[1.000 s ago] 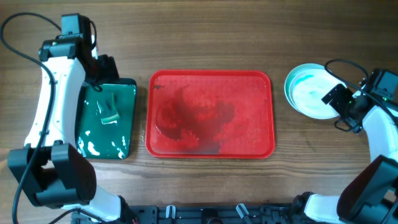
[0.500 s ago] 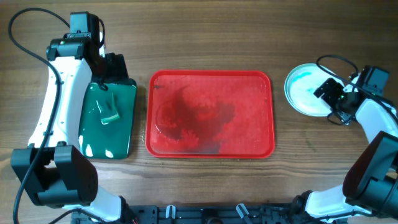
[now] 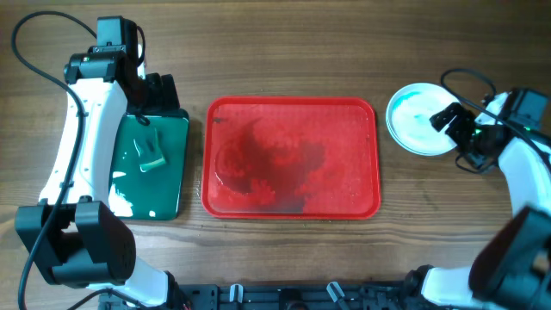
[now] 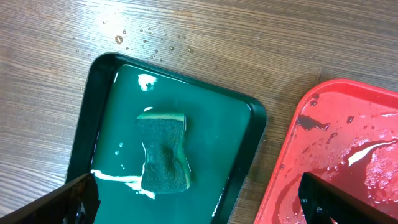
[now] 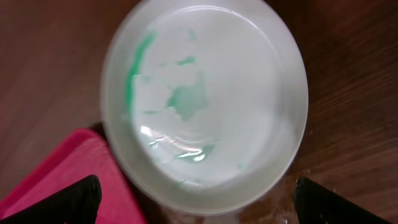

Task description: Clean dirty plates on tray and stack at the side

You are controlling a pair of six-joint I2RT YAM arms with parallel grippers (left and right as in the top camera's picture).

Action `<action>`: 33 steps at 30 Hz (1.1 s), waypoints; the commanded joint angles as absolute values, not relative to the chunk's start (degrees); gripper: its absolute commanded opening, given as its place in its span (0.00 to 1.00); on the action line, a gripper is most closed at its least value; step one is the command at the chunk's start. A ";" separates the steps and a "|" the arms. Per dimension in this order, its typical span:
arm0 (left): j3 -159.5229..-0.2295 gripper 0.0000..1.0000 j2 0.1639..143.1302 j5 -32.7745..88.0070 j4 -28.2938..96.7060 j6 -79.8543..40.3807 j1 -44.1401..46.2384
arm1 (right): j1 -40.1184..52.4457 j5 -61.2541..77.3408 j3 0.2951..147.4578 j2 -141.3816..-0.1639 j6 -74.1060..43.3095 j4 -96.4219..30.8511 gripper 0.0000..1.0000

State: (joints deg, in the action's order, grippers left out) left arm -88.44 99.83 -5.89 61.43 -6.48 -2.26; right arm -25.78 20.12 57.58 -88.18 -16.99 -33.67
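Observation:
The red tray (image 3: 293, 202) lies mid-table, wet and with no plates on it; its corner also shows in the left wrist view (image 4: 348, 155) and the right wrist view (image 5: 56, 180). A white plate (image 3: 413, 120) with teal smears sits on the table right of the tray, close below the right wrist camera (image 5: 205, 99). A second white rim seems to show under it; I cannot tell how many are stacked. My right gripper (image 3: 449, 119) (image 5: 198, 186) is open at the plate's right side, holding nothing. My left gripper (image 3: 155, 90) (image 4: 196, 186) is open and empty over a green tray.
The dark green black-rimmed tray (image 3: 176, 164) (image 4: 249, 155) lies left of the red tray, holding teal liquid and a green sponge (image 3: 152, 155) (image 4: 163, 152). Water drops (image 4: 143, 37) dot the wood behind it. A black cable (image 3: 469, 82) loops by the right arm.
My right gripper has moved left and away from me, over the plate's right edge. The plate has shifted a little left, toward the red tray. The left arm shifted slightly, then held still.

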 commanded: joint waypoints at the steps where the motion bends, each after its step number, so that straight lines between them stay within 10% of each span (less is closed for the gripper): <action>1: -89.32 1.00 99.22 -4.99 61.23 -6.42 -2.09 | -25.45 20.82 60.86 -77.52 -14.94 -37.87 1.00; 16: -89.32 1.00 99.22 -4.99 61.25 -6.42 -2.09 | -25.45 31.99 61.25 -39.68 -26.39 -55.51 1.00; 23: -89.32 1.00 99.22 -4.99 61.25 -6.42 -2.09 | -25.45 26.50 60.99 -32.16 0.93 -53.54 1.00; 33: -89.32 1.00 99.22 -4.99 61.25 -6.42 -2.09 | -19.07 26.33 35.48 -18.57 5.80 -23.92 1.00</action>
